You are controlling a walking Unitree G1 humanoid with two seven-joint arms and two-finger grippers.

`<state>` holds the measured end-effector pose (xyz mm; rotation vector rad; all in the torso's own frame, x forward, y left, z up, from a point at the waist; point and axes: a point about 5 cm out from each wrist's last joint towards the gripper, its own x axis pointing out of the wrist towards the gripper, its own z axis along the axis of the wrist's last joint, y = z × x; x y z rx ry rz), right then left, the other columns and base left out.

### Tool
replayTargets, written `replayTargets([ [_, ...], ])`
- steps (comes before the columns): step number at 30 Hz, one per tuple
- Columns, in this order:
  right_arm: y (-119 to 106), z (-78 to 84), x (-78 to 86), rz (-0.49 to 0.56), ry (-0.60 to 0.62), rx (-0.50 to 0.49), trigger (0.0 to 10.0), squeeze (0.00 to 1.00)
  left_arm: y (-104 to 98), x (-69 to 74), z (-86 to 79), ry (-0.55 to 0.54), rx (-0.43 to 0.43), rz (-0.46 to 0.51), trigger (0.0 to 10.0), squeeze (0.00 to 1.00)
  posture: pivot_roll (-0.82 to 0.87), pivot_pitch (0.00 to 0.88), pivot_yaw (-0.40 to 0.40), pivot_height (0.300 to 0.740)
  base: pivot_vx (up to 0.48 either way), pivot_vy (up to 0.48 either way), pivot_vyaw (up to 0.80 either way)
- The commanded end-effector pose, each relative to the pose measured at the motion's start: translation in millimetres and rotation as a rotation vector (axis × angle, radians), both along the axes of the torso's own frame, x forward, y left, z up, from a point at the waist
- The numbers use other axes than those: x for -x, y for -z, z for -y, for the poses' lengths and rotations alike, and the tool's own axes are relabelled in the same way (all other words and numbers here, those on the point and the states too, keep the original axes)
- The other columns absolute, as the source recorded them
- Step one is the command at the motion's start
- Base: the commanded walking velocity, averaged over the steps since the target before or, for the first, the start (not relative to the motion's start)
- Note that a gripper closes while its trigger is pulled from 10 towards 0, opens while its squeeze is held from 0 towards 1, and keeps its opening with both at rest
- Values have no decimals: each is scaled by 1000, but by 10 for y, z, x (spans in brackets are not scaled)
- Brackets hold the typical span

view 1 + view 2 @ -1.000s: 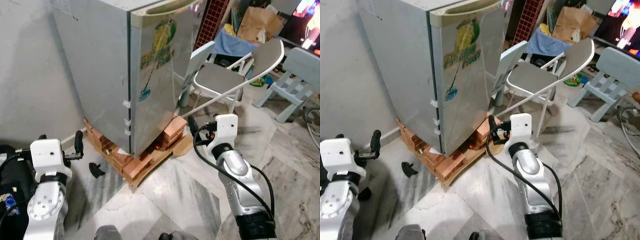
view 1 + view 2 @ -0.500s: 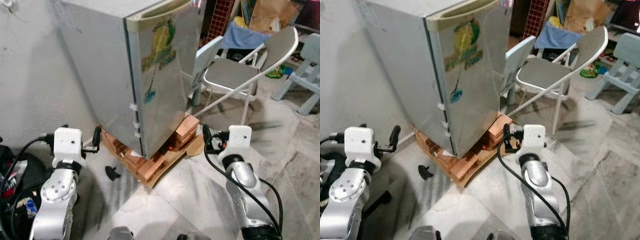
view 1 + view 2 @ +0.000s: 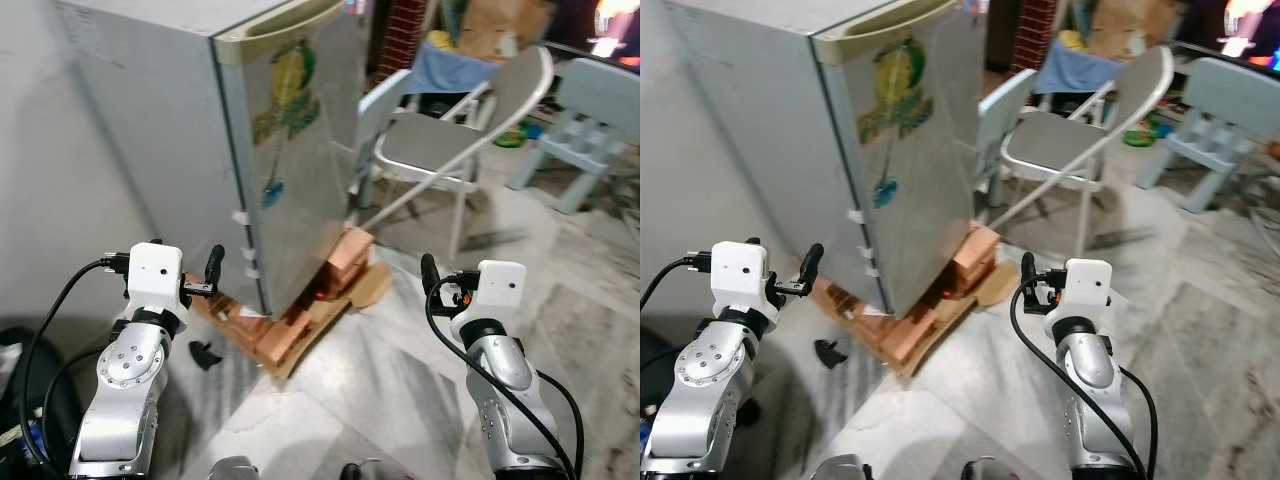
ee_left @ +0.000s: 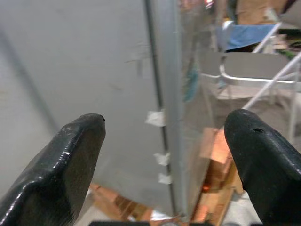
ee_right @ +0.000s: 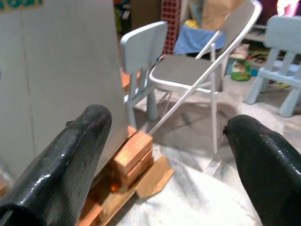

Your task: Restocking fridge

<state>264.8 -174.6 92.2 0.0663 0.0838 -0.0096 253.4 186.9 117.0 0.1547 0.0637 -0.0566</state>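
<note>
The fridge (image 3: 250, 150) is shut; both the left pincer (image 4: 160, 155) and the right pincer (image 5: 164, 150) are apart and empty, so step closer, then reach for the door's top handle (image 3: 285, 22)

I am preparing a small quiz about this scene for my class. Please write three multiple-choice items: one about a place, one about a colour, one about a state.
1. What does the tall silver fridge stand on?
A. stacked orange-brown bricks
B. a blue plastic crate
C. a metal trolley

2. What colour is the seat of the white-framed folding chair?
A. red
B. grey
C. green

3. How is the fridge door?
A. wide open
B. taken off
C. closed

Answers:
1. A: the stacked orange-brown bricks lie under the fridge's base.
2. B: the left eye view shows a grey seat and back.
3. C: the door sits flush against the fridge body, while the left claw and the right claw are both open and hold nothing.
</note>
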Motion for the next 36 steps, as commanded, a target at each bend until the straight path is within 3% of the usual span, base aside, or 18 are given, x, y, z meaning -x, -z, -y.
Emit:
replayTargets([
  [1,-76,-89,-95,24,-33,-13,10000,0,-87,-29,12,7,-1,28,10000,0,166,26,-72,740,0,0,0],
  [4,-167,-195,-203,50,-58,-50,10000,0,-103,-3,24,15,-14,33,10000,0,185,22,-82,740,0,272,0],
  [9,-154,-252,-217,39,-86,-55,10000,0,-128,23,20,16,-17,37,10000,0,197,25,-92,740,0,297,-480],
  [25,-121,-218,-167,34,-69,-51,10000,0,-96,24,113,50,-28,32,10000,0,175,16,-79,740,0,367,-740],
  [36,-87,-153,-159,41,-49,-33,10000,0,-46,62,189,47,-54,46,10000,0,208,0,-63,740,0,151,0],
])
